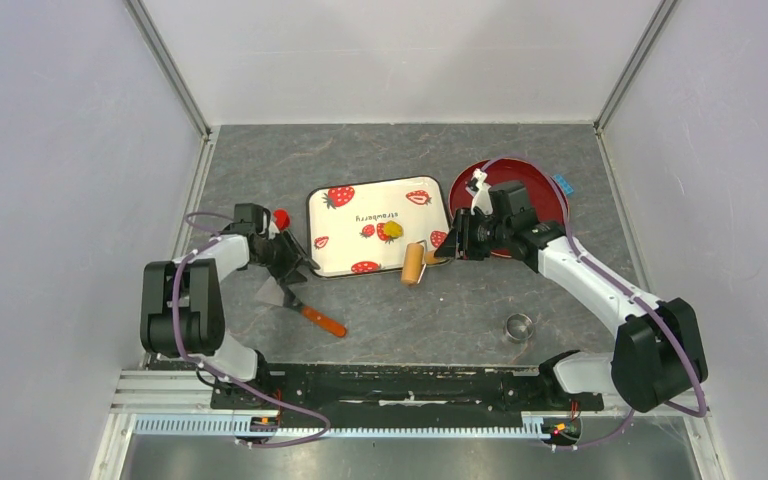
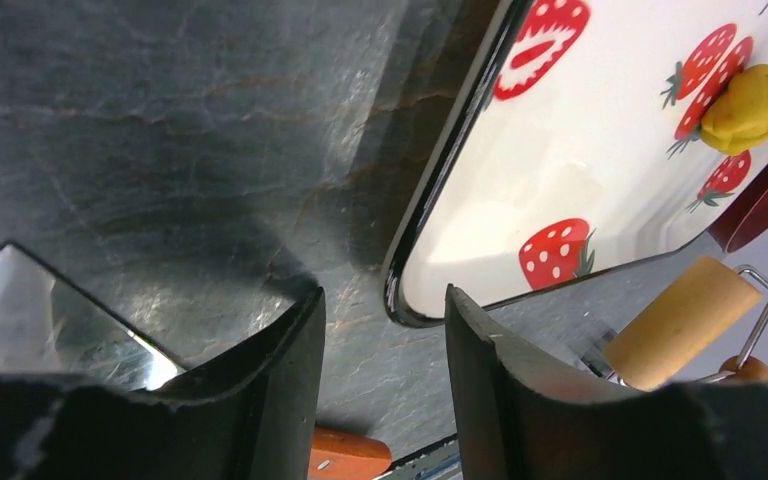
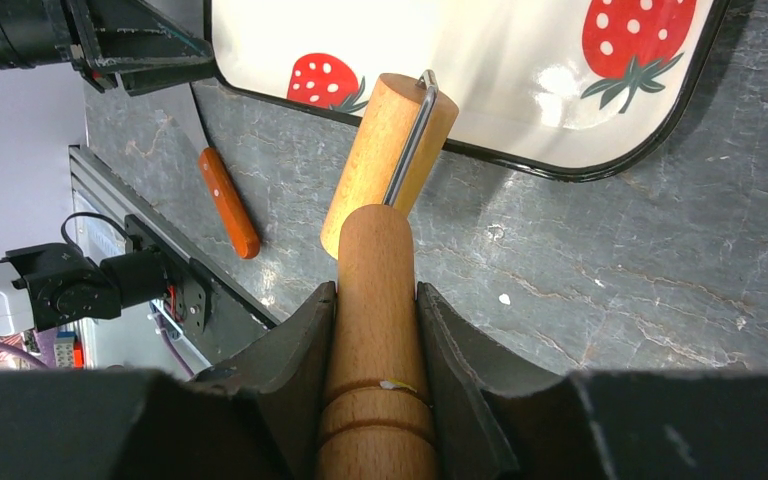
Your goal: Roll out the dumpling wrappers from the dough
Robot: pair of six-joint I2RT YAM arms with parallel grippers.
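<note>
Roller (image 3: 376, 250) handle clamped between right gripper (image 3: 375, 297) fingers, drum ahead at tray (image 3: 520, 80) edge to flatten dough (image 2: 748, 105); left gripper (image 2: 383, 302) spread, empty.

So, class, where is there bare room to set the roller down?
Behind the tray, toward the back wall; also in front, between scraper and metal ring. Crowded beside the tray's left edge, around the left end effector.

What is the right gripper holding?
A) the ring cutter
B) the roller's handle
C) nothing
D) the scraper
B: in the right wrist view the right gripper is shut on the roller by its wooden handle; the scraper and ring cutter lie loose on the table.
</note>
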